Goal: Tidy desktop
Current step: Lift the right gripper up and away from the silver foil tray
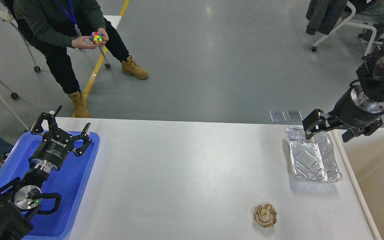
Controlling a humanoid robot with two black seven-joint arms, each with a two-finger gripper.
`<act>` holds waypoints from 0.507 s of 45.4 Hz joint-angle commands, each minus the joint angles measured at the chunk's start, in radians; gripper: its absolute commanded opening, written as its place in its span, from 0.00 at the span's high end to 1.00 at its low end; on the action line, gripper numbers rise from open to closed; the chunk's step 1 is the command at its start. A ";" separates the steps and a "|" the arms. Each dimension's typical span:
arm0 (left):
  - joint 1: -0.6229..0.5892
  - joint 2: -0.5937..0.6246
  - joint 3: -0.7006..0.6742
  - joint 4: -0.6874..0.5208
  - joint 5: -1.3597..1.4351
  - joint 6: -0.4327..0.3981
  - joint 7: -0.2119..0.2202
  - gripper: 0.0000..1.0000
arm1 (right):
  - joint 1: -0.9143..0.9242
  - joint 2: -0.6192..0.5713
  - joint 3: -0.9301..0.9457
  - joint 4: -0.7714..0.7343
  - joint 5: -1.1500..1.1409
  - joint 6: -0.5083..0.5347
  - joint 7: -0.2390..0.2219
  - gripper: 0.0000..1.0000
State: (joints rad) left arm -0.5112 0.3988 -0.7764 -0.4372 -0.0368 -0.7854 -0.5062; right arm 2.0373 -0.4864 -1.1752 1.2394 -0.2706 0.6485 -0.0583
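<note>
Head view: right gripper (329, 130) at the foil tray (314, 158), desktop (185, 173) not yet tidy.

Foil tray sits near the desktop's far right corner, beside the beige bin (378, 173); crumpled paper ball (265, 215) near the front edge. R jaws spread wide over the tray's far rim, nothing held. L gripper (61, 128) wide, empty, over the blue tray (75, 186). Imo: pinch the rim squarely, gently; thin foil prob. crumples.

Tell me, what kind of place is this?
Probably a robotics lab or test hall. A bare grey floor with a yellow painted line, a seated person in a lanyard turning a colourful puzzle cube, and a staged large white desktop holding a crumpled foil tray suggest it.
</note>
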 commanded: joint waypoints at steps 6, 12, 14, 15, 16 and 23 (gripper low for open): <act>-0.001 0.000 0.002 0.000 0.000 0.000 0.002 0.01 | -0.006 0.011 0.006 0.002 0.001 -0.009 0.000 0.00; -0.001 0.000 0.002 0.000 0.000 0.000 0.002 0.01 | -0.009 0.009 0.008 0.000 -0.001 -0.009 0.000 0.00; -0.001 0.000 0.002 0.000 0.000 0.000 0.002 0.01 | -0.009 0.009 0.006 0.000 -0.002 -0.009 0.000 0.00; -0.001 0.000 0.003 0.000 0.000 0.000 0.000 0.01 | -0.011 0.009 0.008 0.000 -0.007 -0.009 0.000 0.00; -0.001 0.000 0.002 0.000 0.000 0.000 0.002 0.01 | -0.011 0.009 0.006 0.000 -0.010 -0.009 0.000 0.00; -0.001 0.000 0.002 0.000 0.000 0.000 0.002 0.01 | 0.000 0.009 0.009 -0.009 -0.015 -0.009 0.000 0.00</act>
State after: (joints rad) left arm -0.5122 0.3989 -0.7742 -0.4372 -0.0365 -0.7854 -0.5046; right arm 2.0295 -0.4780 -1.1695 1.2393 -0.2777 0.6408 -0.0583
